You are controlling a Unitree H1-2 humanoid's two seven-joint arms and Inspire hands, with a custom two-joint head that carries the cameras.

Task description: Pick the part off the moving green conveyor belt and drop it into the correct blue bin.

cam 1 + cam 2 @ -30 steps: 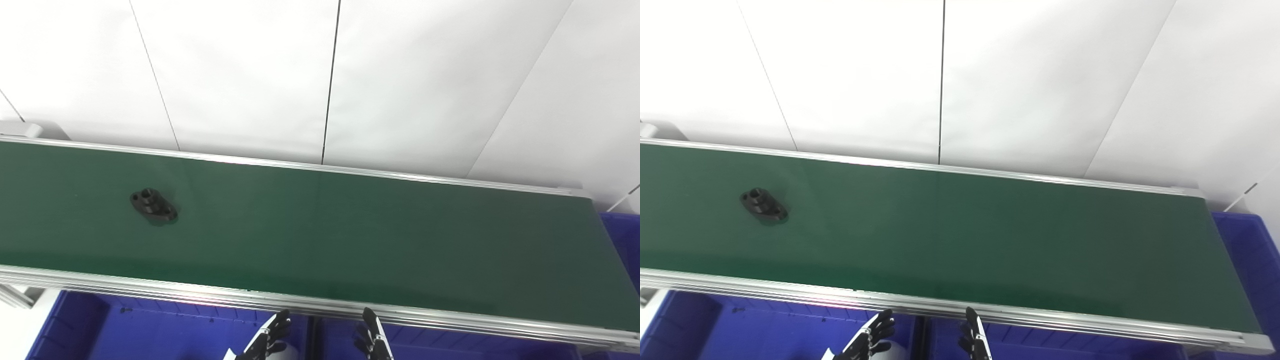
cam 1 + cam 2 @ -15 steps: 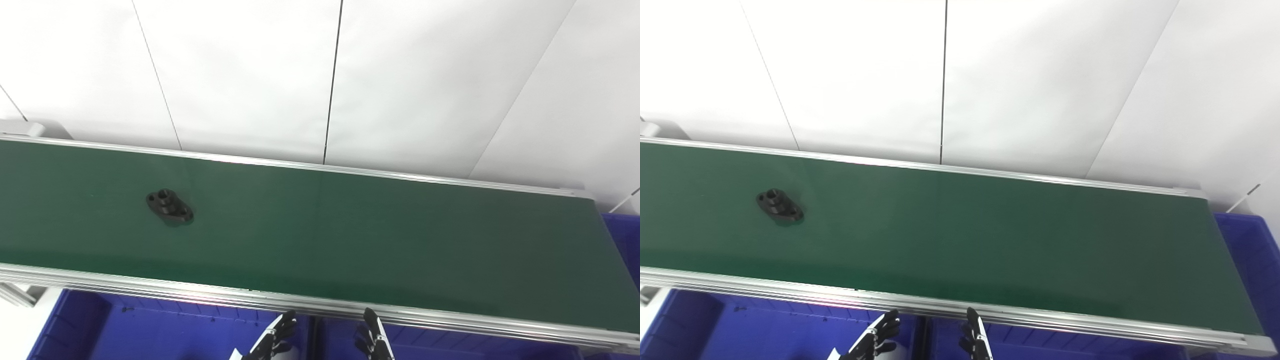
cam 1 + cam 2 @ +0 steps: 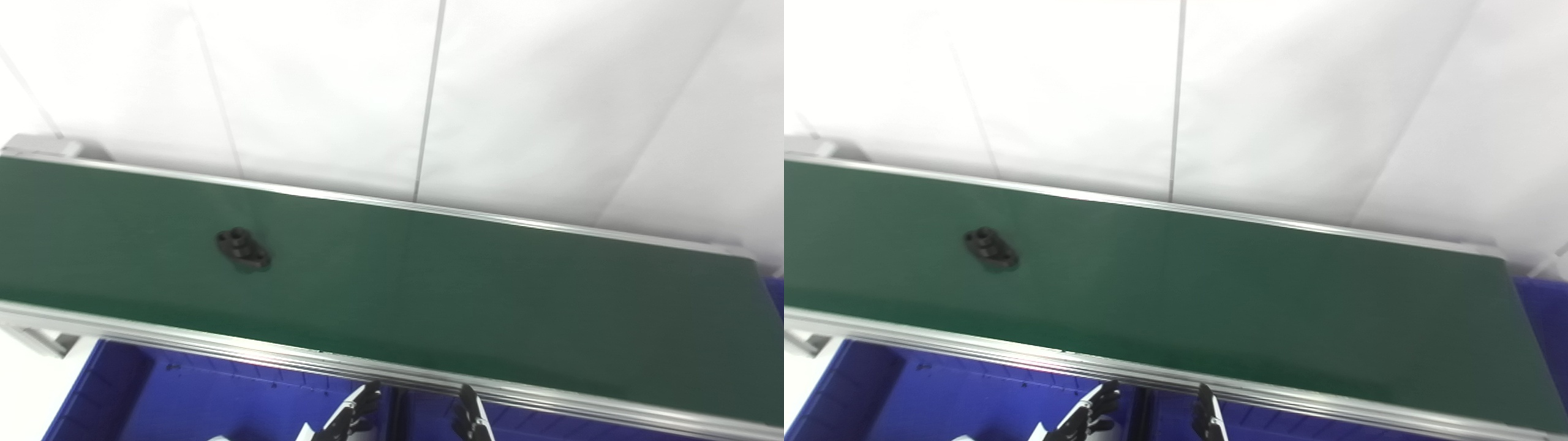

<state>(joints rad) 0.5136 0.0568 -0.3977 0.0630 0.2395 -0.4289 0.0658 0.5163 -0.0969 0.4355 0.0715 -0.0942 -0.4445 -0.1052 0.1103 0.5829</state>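
A small black flanged part (image 3: 243,250) lies on the green conveyor belt (image 3: 459,288), left of the middle; it also shows in the right eye view (image 3: 991,249). My left hand (image 3: 349,418) and my right hand (image 3: 473,420) show only as black fingertips at the bottom edge, below the belt's near rail and over the blue bins. Both hands are far from the part and hold nothing; their fingers are apart.
A blue bin (image 3: 202,398) sits below the belt at the lower left, another blue bin (image 3: 551,425) to its right, and a third (image 3: 1543,306) past the belt's right end. An aluminium rail (image 3: 245,352) edges the belt. White wall panels stand behind.
The black part has ridden rightward along the belt. The camera has shifted, so the whole scene sits differently. Both hands stay low at the bottom edge.
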